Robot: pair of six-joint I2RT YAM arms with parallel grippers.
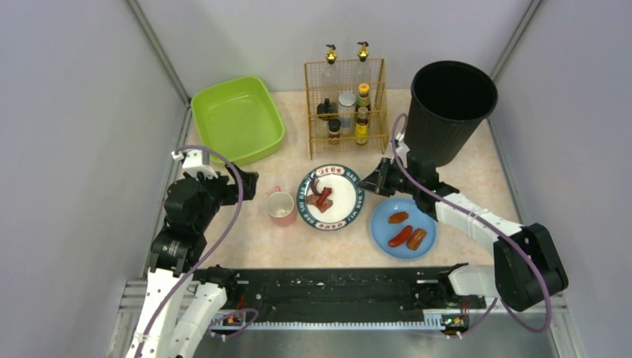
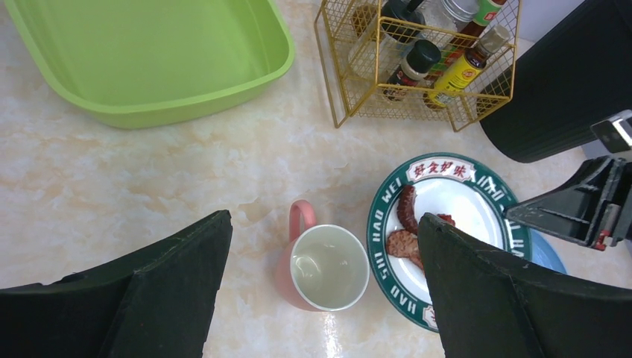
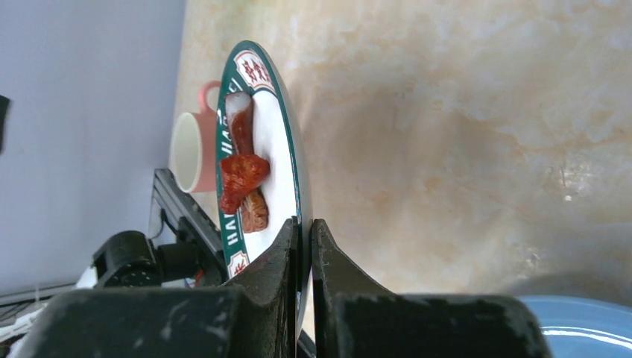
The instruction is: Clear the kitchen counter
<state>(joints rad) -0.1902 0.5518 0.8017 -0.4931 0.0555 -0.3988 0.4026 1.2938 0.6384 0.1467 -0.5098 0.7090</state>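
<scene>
Above the pale marbled kitchen counter (image 1: 246, 246) hangs a white plate with a green rim (image 1: 339, 209), carrying pieces of reddish-brown meat (image 1: 322, 198). My right gripper (image 1: 367, 186) is shut on its right rim; in the right wrist view the fingertips (image 3: 305, 224) pinch the plate's edge (image 3: 287, 134). A pink mug (image 1: 281, 208) stands upright and empty just left of the plate. My left gripper (image 2: 324, 218) hangs open above the mug (image 2: 330, 267), fingers wide on both sides and touching nothing. A blue plate (image 1: 384, 231) with three sausages sits at the front right.
A lime-green tub (image 1: 237, 119) stands at the back left, a gold wire rack (image 1: 345, 104) of bottles at the back middle, and a tall black bin (image 1: 451, 104) at the back right, behind my right arm. A black rail (image 1: 335, 294) runs along the near edge.
</scene>
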